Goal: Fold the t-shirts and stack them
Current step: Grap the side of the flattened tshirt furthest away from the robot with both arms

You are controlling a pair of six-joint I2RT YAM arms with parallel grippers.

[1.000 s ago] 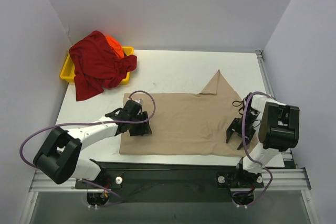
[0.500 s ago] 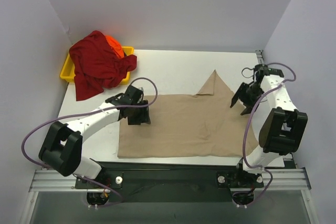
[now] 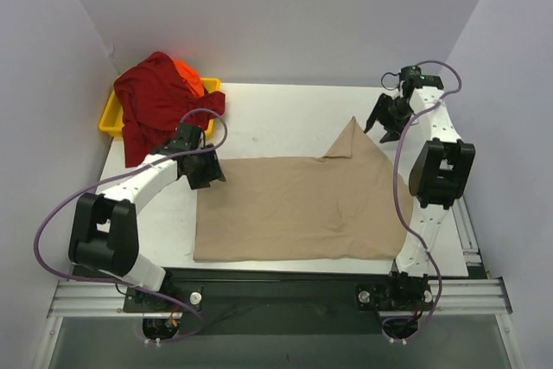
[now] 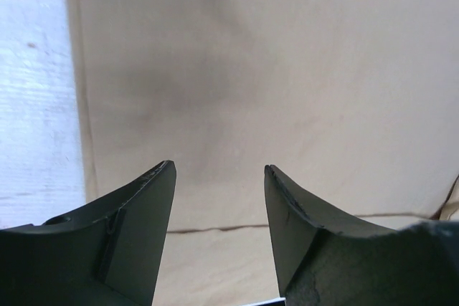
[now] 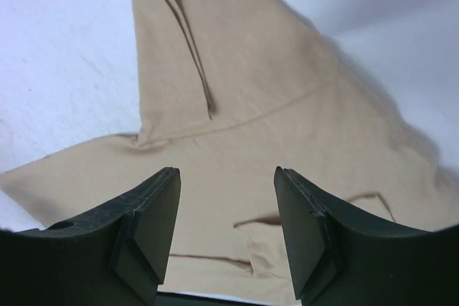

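Observation:
The tan t-shirt lies spread flat on the white table, one sleeve pointing toward the back. My left gripper hovers open at the shirt's far left corner, and the left wrist view shows only tan cloth under its empty fingers. My right gripper stands open just right of the sleeve tip; its wrist view looks down the sleeve and body, nothing between the fingers. The dark red t-shirt is heaped at the back left, with the orange t-shirt peeking out behind it.
A yellow tray sits under the red and orange heap at the back left corner. Grey walls close in the table on the left, back and right. The right arm stretches along the table's right edge.
The right arm swung from the shirt's near right corner to the far right, beside the sleeve tip. The left gripper moved back and left to the shirt's far left corner. Both stayed open.

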